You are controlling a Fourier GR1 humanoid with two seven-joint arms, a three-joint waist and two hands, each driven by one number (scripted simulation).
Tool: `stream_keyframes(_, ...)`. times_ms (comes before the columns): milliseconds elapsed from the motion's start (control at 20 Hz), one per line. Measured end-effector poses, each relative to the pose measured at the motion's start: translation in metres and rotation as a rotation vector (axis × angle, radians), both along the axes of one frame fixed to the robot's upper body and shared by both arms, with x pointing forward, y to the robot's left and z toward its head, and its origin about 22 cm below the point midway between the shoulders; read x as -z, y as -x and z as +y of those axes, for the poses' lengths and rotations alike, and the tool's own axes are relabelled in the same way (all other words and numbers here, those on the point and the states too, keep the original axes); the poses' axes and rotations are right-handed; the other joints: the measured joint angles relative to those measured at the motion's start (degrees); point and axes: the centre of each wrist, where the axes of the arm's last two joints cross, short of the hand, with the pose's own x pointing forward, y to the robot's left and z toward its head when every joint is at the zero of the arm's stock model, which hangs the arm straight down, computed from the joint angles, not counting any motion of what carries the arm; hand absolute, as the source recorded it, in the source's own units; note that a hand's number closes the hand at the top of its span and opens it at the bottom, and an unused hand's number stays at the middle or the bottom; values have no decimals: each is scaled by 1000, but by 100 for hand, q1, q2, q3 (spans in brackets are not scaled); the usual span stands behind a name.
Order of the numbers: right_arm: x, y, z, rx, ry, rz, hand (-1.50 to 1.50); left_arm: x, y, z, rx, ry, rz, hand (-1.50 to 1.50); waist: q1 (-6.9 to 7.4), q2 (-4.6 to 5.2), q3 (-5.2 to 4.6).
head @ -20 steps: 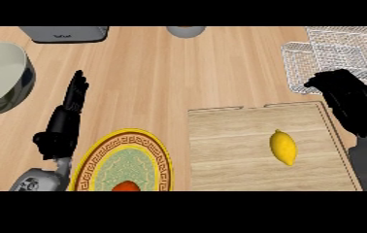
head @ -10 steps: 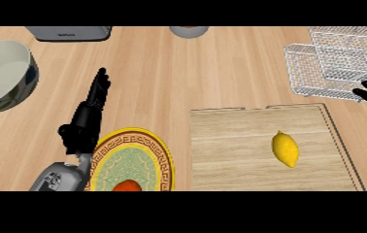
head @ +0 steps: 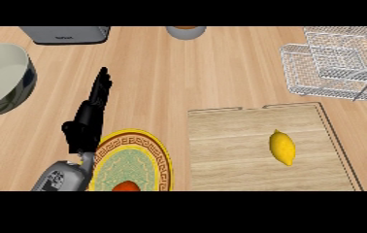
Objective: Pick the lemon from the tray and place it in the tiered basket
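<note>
A lemon lies on the tray at four o'clock; basket at two; left hand, fingers straight, at eight beside a plate.

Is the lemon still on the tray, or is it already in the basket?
On the tray. The lemon lies on the wooden tray, apart from the wire basket, and no robot hand touches it.
</note>
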Motion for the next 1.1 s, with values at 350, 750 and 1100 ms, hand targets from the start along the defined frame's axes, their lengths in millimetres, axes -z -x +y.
stream_keyframes(350,-37,23,65,-43,406,-171,-150,-1,0,-3,7,1,5,0,37,17,1)
stream_keyframes(750,-13,45,108,-66,589,-214,-150,1,1,-8,16,1,-1,0,101,40,-7)
stream_keyframes(1100,8,55,131,-83,693,-209,-150,-3,-2,-2,21,-5,-2,0,119,46,-10)
